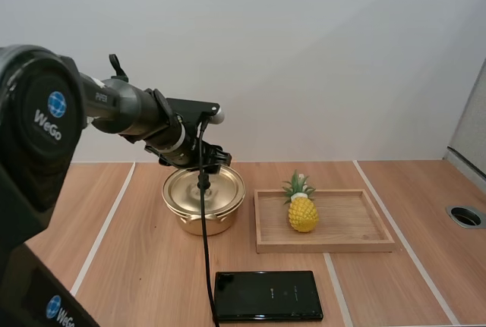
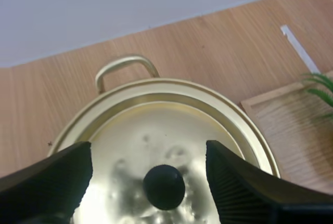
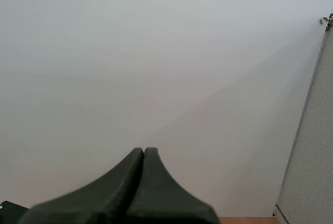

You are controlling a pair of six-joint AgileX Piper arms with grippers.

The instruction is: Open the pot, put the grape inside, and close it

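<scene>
The last step is done, the closing of the pot (image 1: 203, 219); the lid (image 2: 156, 120) sits on it, so I cannot say what is inside. The left gripper (image 2: 148, 147) hangs just above the lid with its two fingers wide apart, one on each side of the black knob (image 2: 164, 186); they hold nothing and I judge they do not touch the knob any more. Next it should rise away and leave the lid on the pot. The right gripper (image 3: 143, 182) has its fingers pressed together on nothing and points at the wall. The wooden tray (image 1: 326, 246) beside the pot holds one fruit, a small pineapple (image 1: 302, 212), standing upright; a black flat device (image 1: 267, 295) lies on the table (image 1: 137, 266) nearer to me.
</scene>
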